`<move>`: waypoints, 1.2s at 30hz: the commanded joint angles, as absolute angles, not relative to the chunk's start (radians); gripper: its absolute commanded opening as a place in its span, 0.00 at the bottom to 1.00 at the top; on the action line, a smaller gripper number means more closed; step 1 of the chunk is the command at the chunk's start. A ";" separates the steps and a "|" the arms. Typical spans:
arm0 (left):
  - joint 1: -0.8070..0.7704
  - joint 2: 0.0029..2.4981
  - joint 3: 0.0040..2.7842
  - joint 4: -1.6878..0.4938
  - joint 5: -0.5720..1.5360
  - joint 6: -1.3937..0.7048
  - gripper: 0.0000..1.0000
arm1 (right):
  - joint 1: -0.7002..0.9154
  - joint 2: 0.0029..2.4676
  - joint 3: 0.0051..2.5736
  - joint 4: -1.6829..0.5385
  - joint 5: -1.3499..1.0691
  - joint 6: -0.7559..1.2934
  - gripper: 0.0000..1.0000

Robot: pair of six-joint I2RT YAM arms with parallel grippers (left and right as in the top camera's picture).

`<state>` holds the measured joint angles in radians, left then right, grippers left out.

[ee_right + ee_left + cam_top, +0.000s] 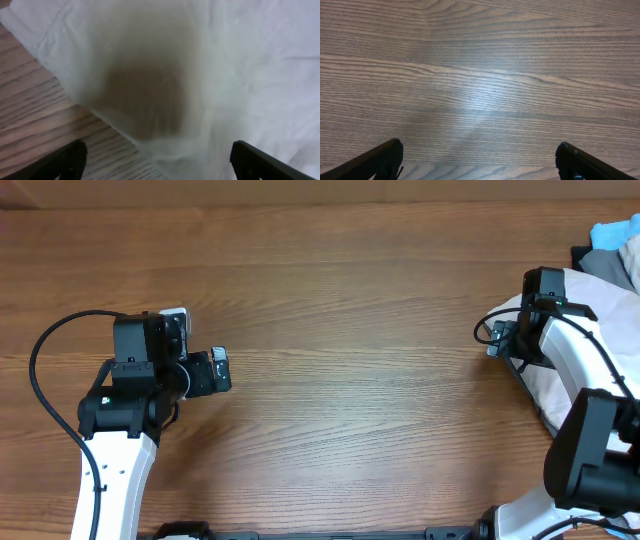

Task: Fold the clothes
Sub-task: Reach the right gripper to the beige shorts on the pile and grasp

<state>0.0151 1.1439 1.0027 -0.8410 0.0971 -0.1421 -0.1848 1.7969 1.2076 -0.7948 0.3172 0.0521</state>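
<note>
The pale beige shorts [545, 385] lie crumpled at the table's right edge, partly under my right arm. In the right wrist view the cream fabric [200, 75] fills most of the frame, its hem running diagonally over the wood. My right gripper [157, 162] is open, fingers spread just above the shorts' left edge; overhead it sits at the shorts' left edge. My left gripper [479, 162] is open and empty over bare wood at the table's left [222, 368].
A light blue garment [618, 232] and a grey garment [610, 265] lie at the far right corner behind the shorts. A wood table [350, 330] spans the space between the arms.
</note>
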 commanded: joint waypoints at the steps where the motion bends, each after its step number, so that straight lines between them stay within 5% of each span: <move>1: 0.022 1.145 1.025 -0.837 0.113 -0.139 1.00 | -0.192 1.800 1.207 -0.771 0.313 0.051 0.92; 21: 0.022 1.145 1.025 -0.836 0.124 -0.139 1.00 | -0.192 1.874 1.177 -0.715 0.295 0.028 0.88; 25: 0.022 1.145 1.025 -0.833 0.124 -0.139 1.00 | -0.192 1.874 1.177 -0.712 0.308 0.028 0.80; 27: 0.022 1.145 1.025 -0.831 0.124 -0.139 1.00 | -0.192 1.874 1.177 -0.711 0.314 0.028 0.70; 28: 0.022 1.145 1.025 -0.831 0.124 -0.139 1.00 | -0.192 1.874 1.177 -0.712 0.314 0.028 0.49; 33: 0.022 1.145 1.025 -0.830 0.124 -0.139 1.00 | -0.192 1.874 1.178 -0.710 0.343 0.029 0.09; 36: 0.022 1.145 1.025 -0.830 0.124 -0.139 1.00 | -0.192 1.874 1.184 -0.719 0.406 0.034 0.04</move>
